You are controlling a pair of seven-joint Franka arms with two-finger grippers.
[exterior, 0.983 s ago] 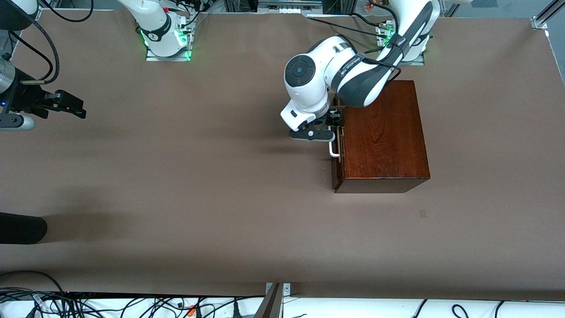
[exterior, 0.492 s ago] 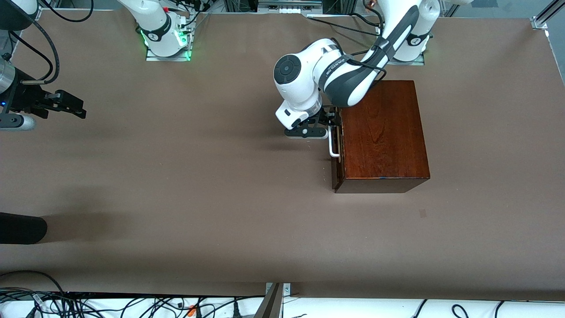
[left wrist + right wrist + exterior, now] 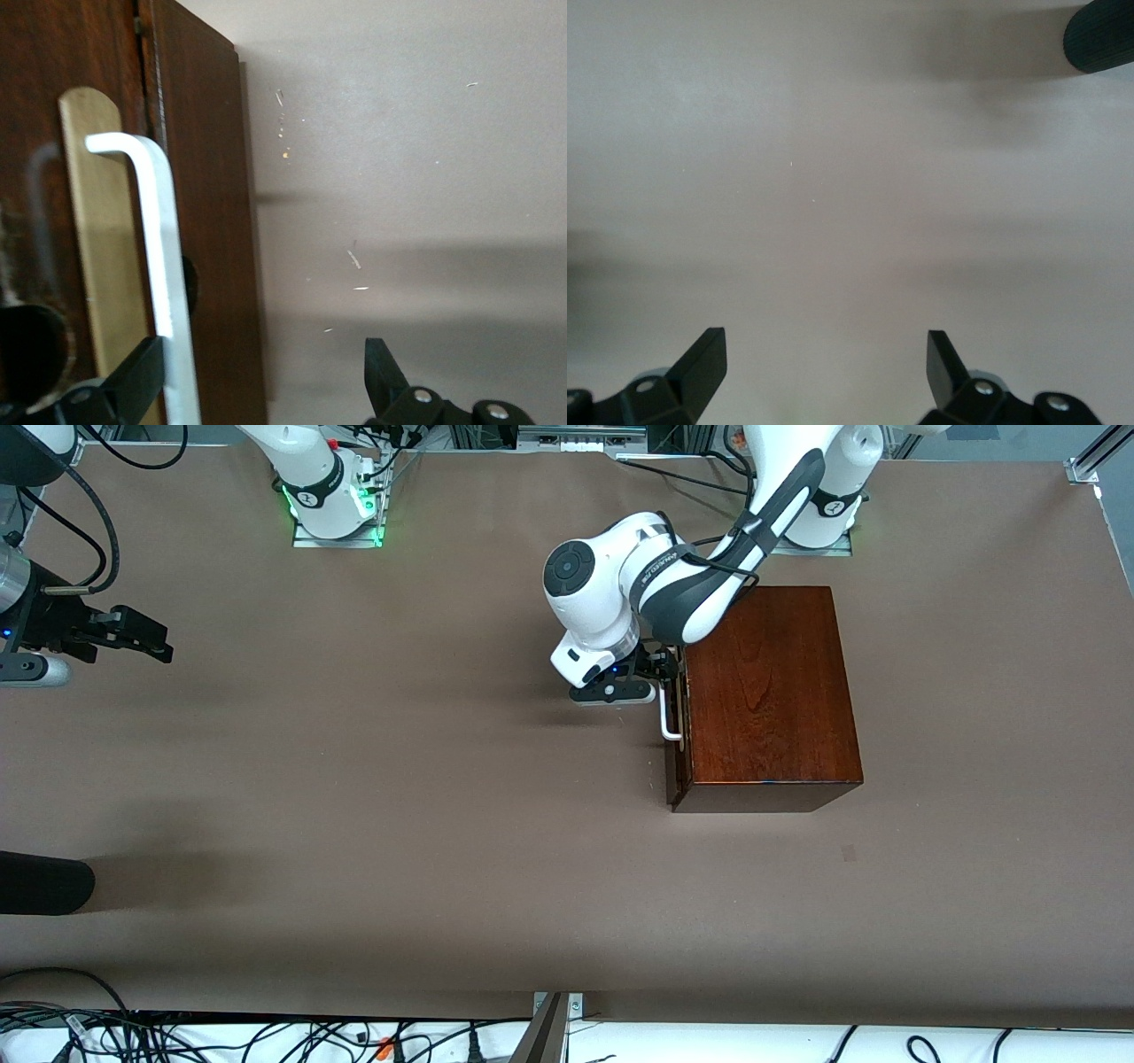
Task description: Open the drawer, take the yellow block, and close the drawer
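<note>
**At the drawer front: left gripper spread beside the handle**

Over the right arm's end of the table [image 3: 372, 779], the right gripper [image 3: 151, 638] is waiting, fingers wide apart, holding nothing. The left gripper [image 3: 266, 385] is hovering in front of the closed drawer [image 3: 675, 717], fingers spread. One finger [image 3: 133, 381] is lying against the white handle [image 3: 164, 266], the other standing clear over the table.

A glossy mahogany box [image 3: 766, 691] sits on the brown table [image 3: 399, 779] toward the left arm's end. The left gripper [image 3: 660, 682] hangs at the white handle [image 3: 669, 722] of its closed drawer [image 3: 679, 744]. The right gripper [image 3: 133, 636] waits over the table's other end.
</note>
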